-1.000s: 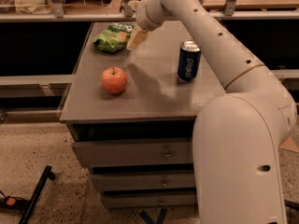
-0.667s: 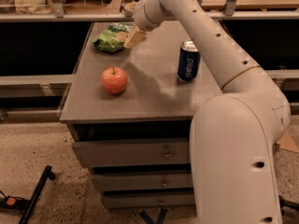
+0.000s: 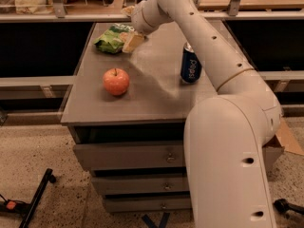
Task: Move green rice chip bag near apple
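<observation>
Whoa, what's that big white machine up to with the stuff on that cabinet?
A white robot arm is stretched over the grey drawer cabinet, with its pincer at the right edge of a green rice chip bag in the far left corner. It doesn't have hold of the bag. The bag is well apart from the apple, which sits nearer the front. A blue Pepsi can stands upright off to the right.

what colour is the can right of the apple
The can is blue with white lettering, camera view; the gripper is at the green rice chip bag.
</observation>
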`<action>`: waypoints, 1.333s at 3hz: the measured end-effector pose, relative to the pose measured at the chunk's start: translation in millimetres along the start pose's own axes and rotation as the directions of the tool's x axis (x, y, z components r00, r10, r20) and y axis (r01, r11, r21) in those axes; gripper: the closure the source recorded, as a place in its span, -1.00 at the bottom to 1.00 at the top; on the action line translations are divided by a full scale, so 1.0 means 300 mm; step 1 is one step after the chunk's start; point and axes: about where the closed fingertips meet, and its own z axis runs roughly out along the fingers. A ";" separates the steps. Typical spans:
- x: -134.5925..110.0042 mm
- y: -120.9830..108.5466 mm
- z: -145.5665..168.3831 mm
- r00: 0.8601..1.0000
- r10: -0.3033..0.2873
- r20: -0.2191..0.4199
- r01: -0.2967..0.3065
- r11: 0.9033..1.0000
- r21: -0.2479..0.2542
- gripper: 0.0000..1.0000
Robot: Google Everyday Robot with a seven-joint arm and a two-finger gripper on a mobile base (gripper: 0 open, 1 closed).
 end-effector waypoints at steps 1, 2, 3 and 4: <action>0.012 0.001 0.026 1.000 0.004 -0.011 -0.004 1.000 0.001 -0.62; 0.024 -0.004 0.052 0.999 0.008 -0.033 -0.008 1.000 0.013 -0.64; 0.032 -0.012 0.065 0.999 0.013 -0.049 -0.012 0.999 0.030 -0.64; 0.032 -0.018 0.072 0.998 0.016 -0.061 -0.013 0.999 0.046 -0.64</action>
